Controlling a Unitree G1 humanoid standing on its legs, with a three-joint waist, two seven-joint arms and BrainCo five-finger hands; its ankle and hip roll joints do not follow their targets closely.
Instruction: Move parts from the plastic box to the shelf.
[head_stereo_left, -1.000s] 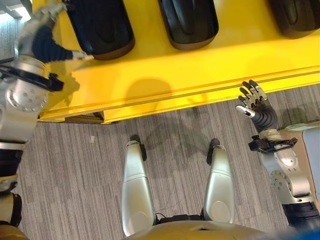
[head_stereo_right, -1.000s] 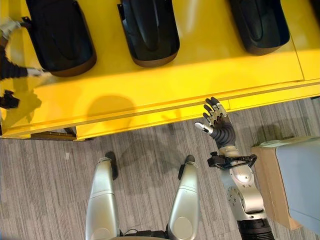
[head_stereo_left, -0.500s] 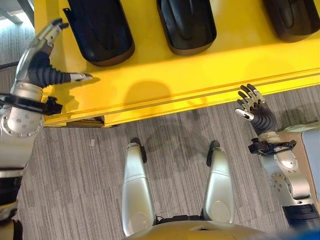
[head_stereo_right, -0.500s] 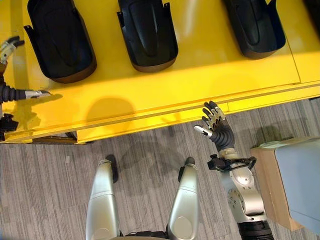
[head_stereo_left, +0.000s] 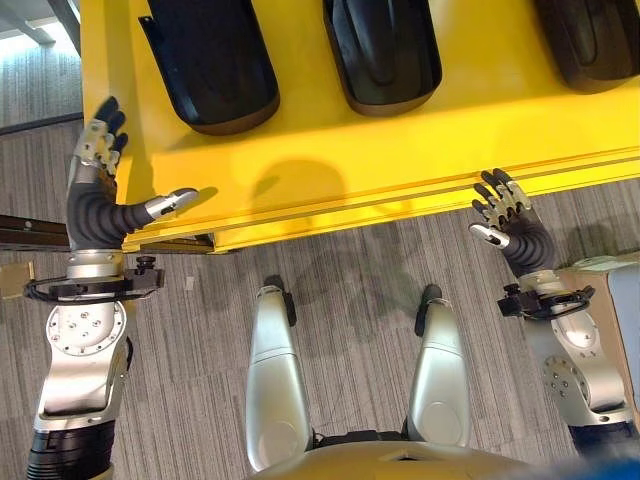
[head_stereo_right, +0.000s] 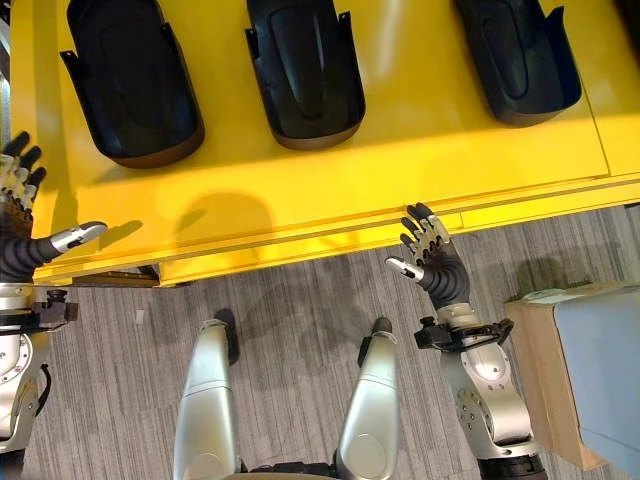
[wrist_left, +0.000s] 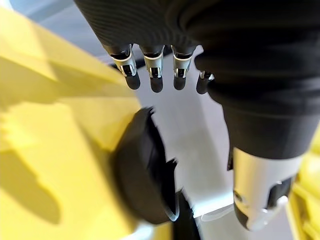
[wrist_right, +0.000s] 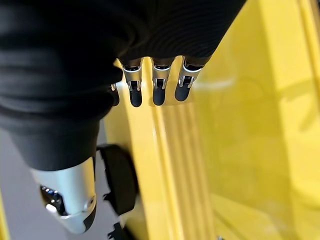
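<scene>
- Right now you hold nothing: the left hand (head_stereo_left: 97, 205) hangs at the left end of the yellow shelf (head_stereo_left: 330, 165), fingers straight and spread, thumb pointing over the shelf's edge.
- Your right hand (head_stereo_right: 432, 260) hovers just off the shelf's front edge, fingers relaxed and apart, empty too.
- Three black parts (head_stereo_right: 305, 70) already lie side by side on the shelf, well apart from either hand.
- You look to be between placements; next, turn toward the box at your right (head_stereo_right: 590, 365) and reach for another part.
</scene>
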